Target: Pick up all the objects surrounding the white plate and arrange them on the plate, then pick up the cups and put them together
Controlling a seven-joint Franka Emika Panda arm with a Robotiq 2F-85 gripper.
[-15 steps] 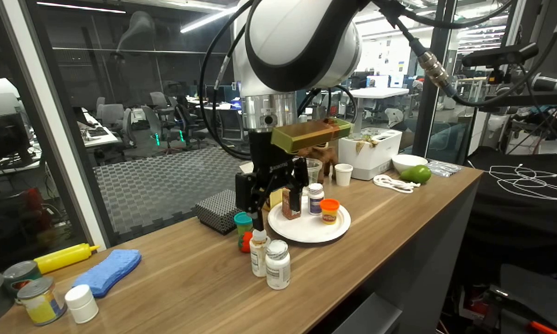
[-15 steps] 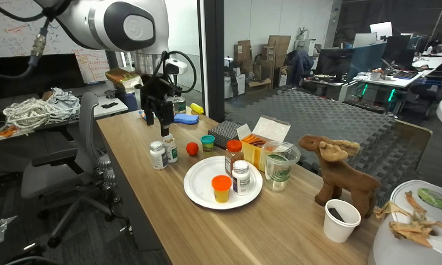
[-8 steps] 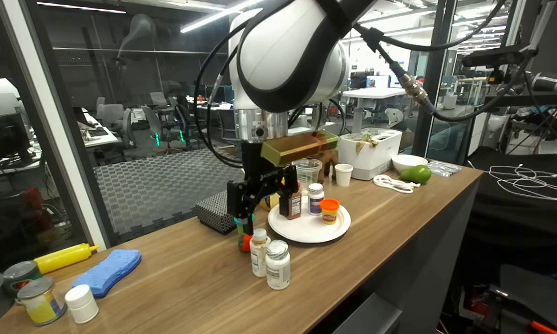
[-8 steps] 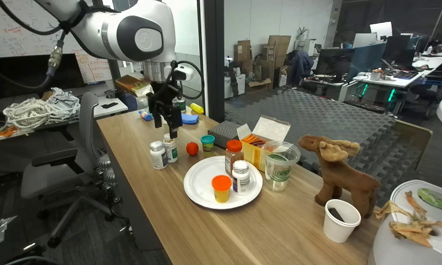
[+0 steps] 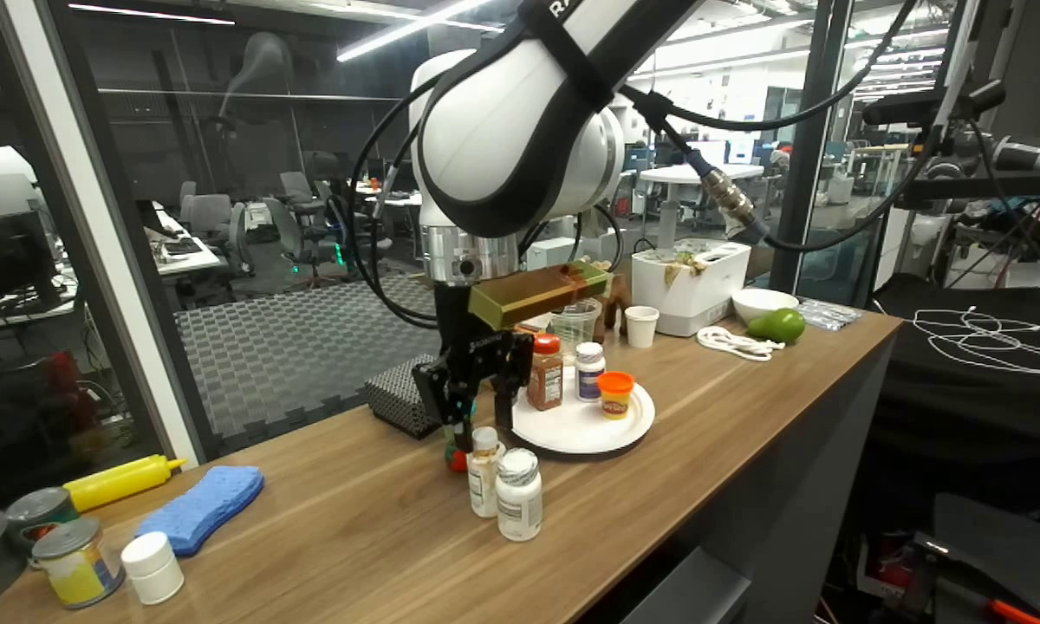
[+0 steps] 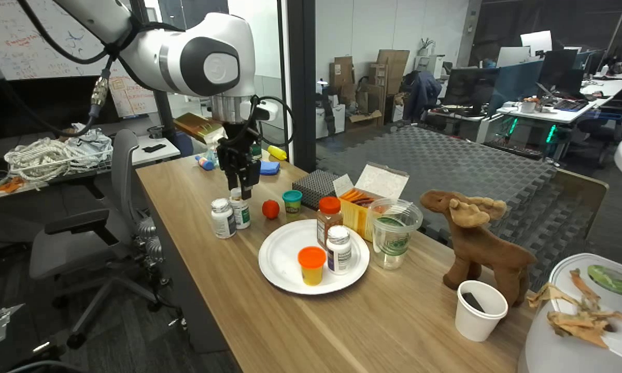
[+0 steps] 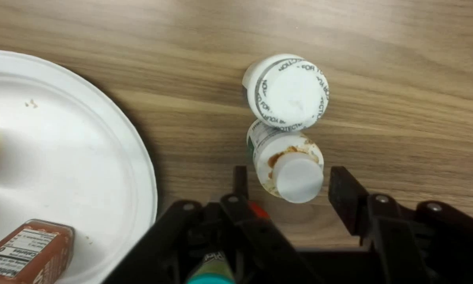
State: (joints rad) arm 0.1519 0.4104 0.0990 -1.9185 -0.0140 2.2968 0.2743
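Note:
On the white plate (image 6: 280,261) stand a red-capped brown jar (image 6: 329,220), a white bottle (image 6: 339,251) and an orange-lidded tub (image 6: 311,267). Off the plate, two white bottles touch or nearly touch: a stained one with a small cap (image 7: 297,177) and a wider-capped one (image 7: 291,92). My gripper (image 7: 288,183) is open, partly narrowed, its fingertips either side of the stained bottle's cap with gaps visible on both sides. A red ball (image 6: 270,209) and teal-lidded tub (image 6: 292,202) stand close by. A clear cup (image 6: 394,235) and a paper cup (image 6: 477,321) are beyond the plate.
A dark grey textured box (image 6: 315,187) and an opened yellow carton (image 6: 355,217) line the window side. A toy moose (image 6: 482,259) stands by the paper cup. A blue sponge (image 5: 204,507) and several cans lie toward the far end.
My gripper has come down over the stained white bottle, and its jaws have drawn closer together. The bottles, plate and tubs have not moved.

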